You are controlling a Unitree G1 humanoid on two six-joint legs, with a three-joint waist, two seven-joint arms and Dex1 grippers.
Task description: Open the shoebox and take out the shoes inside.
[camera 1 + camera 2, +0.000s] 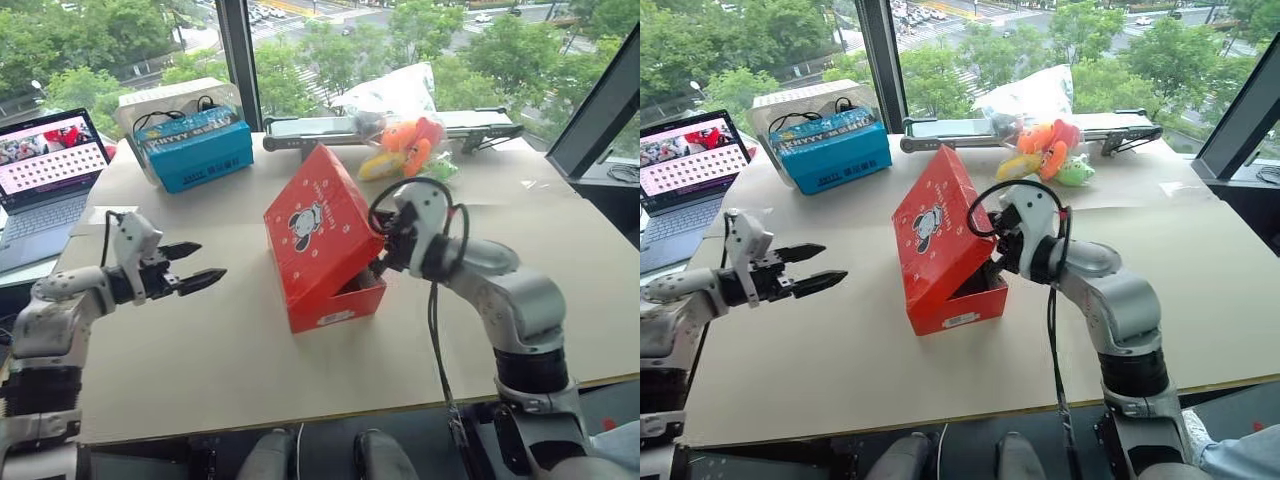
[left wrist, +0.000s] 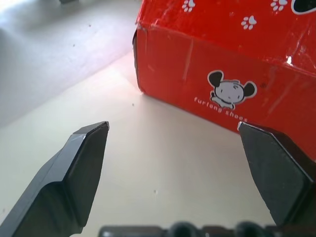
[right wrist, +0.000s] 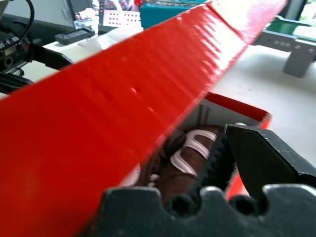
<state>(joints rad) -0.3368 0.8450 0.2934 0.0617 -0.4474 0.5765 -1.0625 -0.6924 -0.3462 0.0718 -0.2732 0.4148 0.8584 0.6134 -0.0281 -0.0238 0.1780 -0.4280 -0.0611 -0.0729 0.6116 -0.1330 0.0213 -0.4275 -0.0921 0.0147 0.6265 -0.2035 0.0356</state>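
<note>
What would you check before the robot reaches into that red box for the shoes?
1. Lid of the shoebox raised: ok, tilted up, propped by the right hand.
2. Lid fully back: not ok, it leans over the opening.
3. Shoes inside: ok, a brown shoe shows under the lid.
4. Both shoes there: cannot tell.
5. Left hand free: ok, open, empty, apart from the box.
6. Table around the box: ok, bare nearby.

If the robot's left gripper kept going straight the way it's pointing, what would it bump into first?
Most likely the shoebox. The left gripper is open and points across bare table toward the box's red side wall, with nothing between them. It may meet the wall low down, near the table, though depth is hard to judge.
</note>
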